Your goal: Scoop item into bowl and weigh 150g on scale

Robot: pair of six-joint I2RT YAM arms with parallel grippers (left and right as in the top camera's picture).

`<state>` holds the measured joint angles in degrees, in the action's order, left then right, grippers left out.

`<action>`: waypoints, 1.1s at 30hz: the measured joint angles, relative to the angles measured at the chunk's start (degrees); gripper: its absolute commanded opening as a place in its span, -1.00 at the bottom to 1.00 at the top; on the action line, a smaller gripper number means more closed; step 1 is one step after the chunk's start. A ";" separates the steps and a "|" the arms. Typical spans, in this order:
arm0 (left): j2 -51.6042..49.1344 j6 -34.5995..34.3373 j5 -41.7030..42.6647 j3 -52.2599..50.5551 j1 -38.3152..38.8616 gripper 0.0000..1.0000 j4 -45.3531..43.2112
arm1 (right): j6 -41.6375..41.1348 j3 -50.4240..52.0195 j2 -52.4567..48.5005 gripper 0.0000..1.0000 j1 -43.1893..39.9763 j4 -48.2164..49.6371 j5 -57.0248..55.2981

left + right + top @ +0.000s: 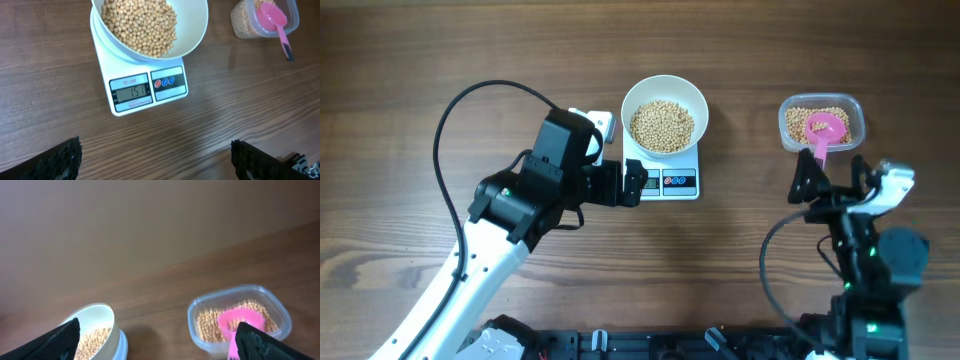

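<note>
the white bowl (696,100) sits on top of the small white scale (665,184), near the middle of the wooden table (420,60). it holds a good heap of tan beans (662,126). from the left wrist view the scale's grey display (131,92) reads 151, with the three round buttons (167,82) next to it.

the left gripper (635,183) is just beside the display end of the scale. its fingers (55,160) are spread wide with only bare table between them, holding nothing.

off to the right, well apart from the scale, there is a clear plastic tub (784,120) with more beans in it. a pink scoop (827,128) lies in the tub, its handle sticking out over the near rim. the right gripper (833,180) is near the tub on the near side, fingers (55,340) wide apart and empty. whether it touches the scoop's handle i cannot tell.
</note>
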<state>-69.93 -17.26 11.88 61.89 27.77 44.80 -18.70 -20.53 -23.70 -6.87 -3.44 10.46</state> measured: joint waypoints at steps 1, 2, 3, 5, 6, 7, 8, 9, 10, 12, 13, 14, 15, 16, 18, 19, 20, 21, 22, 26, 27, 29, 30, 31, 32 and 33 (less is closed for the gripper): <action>0.00 0.00 -0.02 0.00 0.00 1.00 0.07 | 0.00 3.13 3.28 1.00 -0.02 1.60 0.00; 0.00 0.00 0.00 0.00 0.00 1.00 0.04 | -0.02 5.99 6.21 0.99 -0.02 2.51 0.00; 0.00 0.02 0.00 0.00 -0.02 1.00 0.13 | -0.02 8.24 8.15 0.99 -0.02 3.93 0.00; 0.00 0.00 -0.02 0.00 0.00 1.00 0.20 | -0.02 12.87 12.61 1.00 0.00 7.02 0.02; 0.00 0.00 0.00 0.00 0.00 1.00 0.00 | -0.02 14.25 14.32 0.99 0.00 7.37 0.02; 0.00 0.02 0.00 0.00 0.00 1.00 0.11 | -0.02 15.13 15.39 0.99 0.00 7.43 0.04; 0.00 0.02 0.00 0.00 0.00 1.00 0.15 | -0.02 16.11 16.48 0.99 -0.02 7.61 0.04; 0.00 0.00 0.00 0.00 -0.02 1.00 0.17 | -0.02 16.65 17.09 0.99 0.00 7.80 0.04; 0.00 0.00 0.00 0.00 0.00 1.00 0.13 | -0.02 17.22 17.73 0.99 0.00 7.93 0.04; 0.00 0.00 0.00 0.00 0.00 1.00 0.13 | 0.00 18.93 19.63 0.99 0.00 7.85 0.02; 0.00 0.00 0.00 0.00 0.00 1.00 0.17 | -0.02 19.30 20.41 0.99 0.00 6.58 0.02; 0.00 0.00 0.00 0.00 0.00 1.00 0.15 | -0.02 19.82 21.11 1.00 0.00 5.49 0.02; 0.00 0.00 -0.02 0.00 0.00 1.00 0.15 | 0.00 20.11 21.62 0.99 0.00 4.66 0.00; 0.00 0.00 0.00 0.00 -0.02 1.00 0.13 | 0.00 20.13 21.84 0.99 0.00 4.31 -0.02; 0.00 0.00 0.00 0.00 -0.02 1.00 0.15 | 0.55 20.13 21.86 0.99 0.00 4.11 -0.07; 0.00 0.00 0.00 0.00 0.00 1.00 0.15 | 0.83 20.13 21.86 0.99 0.00 4.09 -0.09; 0.00 0.00 0.00 0.00 -0.02 1.00 0.15 | 0.94 20.13 22.12 1.00 0.00 3.96 -0.11; 0.00 0.00 0.00 0.00 0.00 1.00 0.15 | 1.05 20.13 22.49 0.99 0.28 3.93 -0.24; 0.00 0.00 0.00 0.00 -0.02 1.00 0.15 | 1.05 20.13 22.58 0.99 0.81 3.93 -0.48; 0.00 0.00 0.00 0.00 0.00 1.00 0.15 | 1.07 20.13 22.60 1.00 6.40 3.80 -2.84; 0.00 0.00 0.00 0.00 -0.02 1.00 0.15 | 1.09 20.13 22.60 0.99 6.75 3.80 -3.08; 0.00 0.00 0.00 0.00 0.00 1.00 0.15 | 1.09 20.13 22.60 0.99 6.73 3.69 -3.48; 0.00 0.00 0.00 0.00 0.00 1.00 0.15 | 1.07 20.13 22.60 0.99 6.67 3.67 -3.50; 0.00 0.00 -0.02 0.00 0.00 1.00 0.15 | 1.07 20.13 22.60 0.99 6.43 3.67 -3.50; 0.00 0.00 0.00 0.00 0.00 1.00 0.15 | 1.07 20.13 22.60 1.00 6.23 3.67 -3.50; 0.00 0.00 -0.02 0.00 0.00 1.00 0.15 | 1.07 20.13 22.60 0.99 6.19 3.67 -3.50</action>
<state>-69.93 -17.26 11.86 61.89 27.77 44.95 -17.63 -0.40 -1.10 -0.69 0.23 6.96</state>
